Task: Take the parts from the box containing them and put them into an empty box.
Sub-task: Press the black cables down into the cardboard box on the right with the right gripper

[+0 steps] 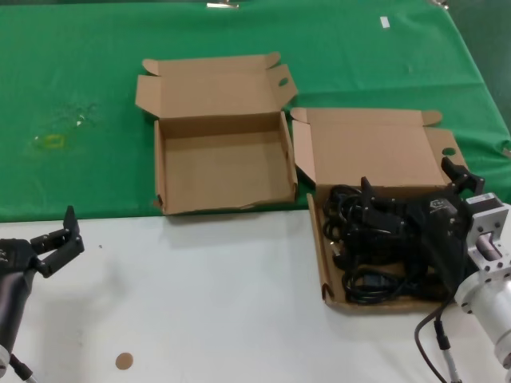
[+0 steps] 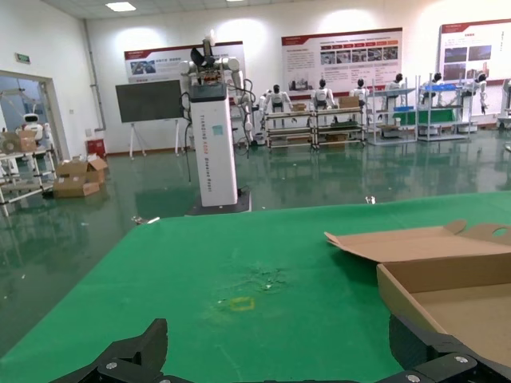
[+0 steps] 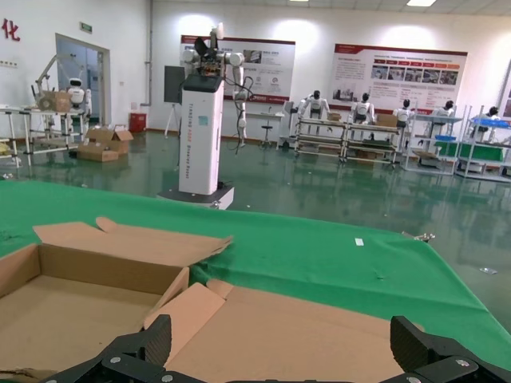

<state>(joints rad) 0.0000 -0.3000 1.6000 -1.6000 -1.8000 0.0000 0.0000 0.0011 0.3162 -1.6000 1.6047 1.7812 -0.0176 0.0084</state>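
Head view, right gripper (image 1: 409,194) fingers spread, hiding parts (image 1: 363,255), left gripper (image 1: 65,238) open.

Bright, even overhead light; soft shadows, slightly hazy frames.

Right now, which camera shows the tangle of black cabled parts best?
The head view: the black cabled parts lie in the right-hand brown cardboard box, partly behind the right gripper. Neither wrist view shows them, only cardboard.

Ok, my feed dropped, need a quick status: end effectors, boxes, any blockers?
Right end effector open over the parts in the full box. Left end effector open, idle near table edge. Empty box unobstructed.
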